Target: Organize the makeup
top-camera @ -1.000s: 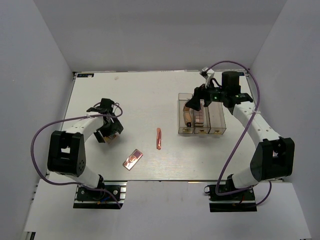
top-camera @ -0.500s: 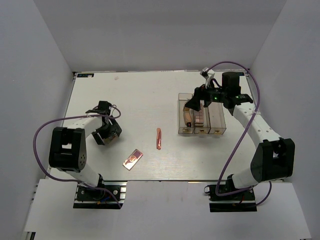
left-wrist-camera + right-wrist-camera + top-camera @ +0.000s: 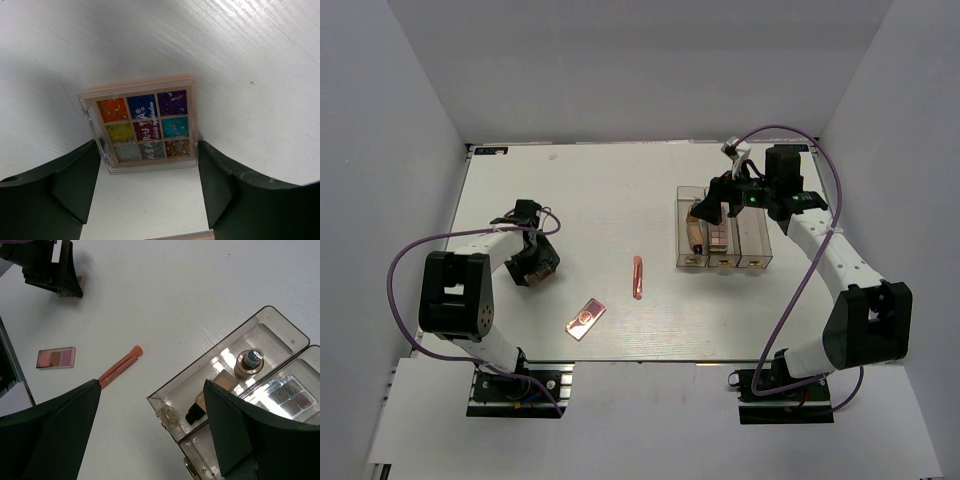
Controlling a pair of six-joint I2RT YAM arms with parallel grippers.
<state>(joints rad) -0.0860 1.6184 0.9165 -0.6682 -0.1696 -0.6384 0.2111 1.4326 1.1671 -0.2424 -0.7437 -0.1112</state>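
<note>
A nine-colour eyeshadow palette [image 3: 142,127] lies flat on the table. My left gripper [image 3: 148,150] has closed on it, one finger [image 3: 82,175] against each side edge of its near end. In the top view this gripper [image 3: 533,262] partly hides the palette. My right gripper [image 3: 151,387] hangs open and empty above the left end of the clear box [image 3: 165,399] [image 3: 752,262]. A tan bottle [image 3: 248,362] and a beige tube [image 3: 216,390] lie in the left compartment, palettes [image 3: 290,392] in the middle one. The pink stick [image 3: 638,277] [image 3: 120,367] and rose-gold compact [image 3: 586,319] [image 3: 56,358] lie loose.
White walls close off the table on the left, right and back. The stick and compact lie between the two arms, toward the front edge [image 3: 650,358]. The box's right compartment [image 3: 754,232] stands nearest the right arm.
My left gripper has shifted slightly toward the table's left and front over the palette, and its jaws have narrowed a little. The right gripper has barely moved.
</note>
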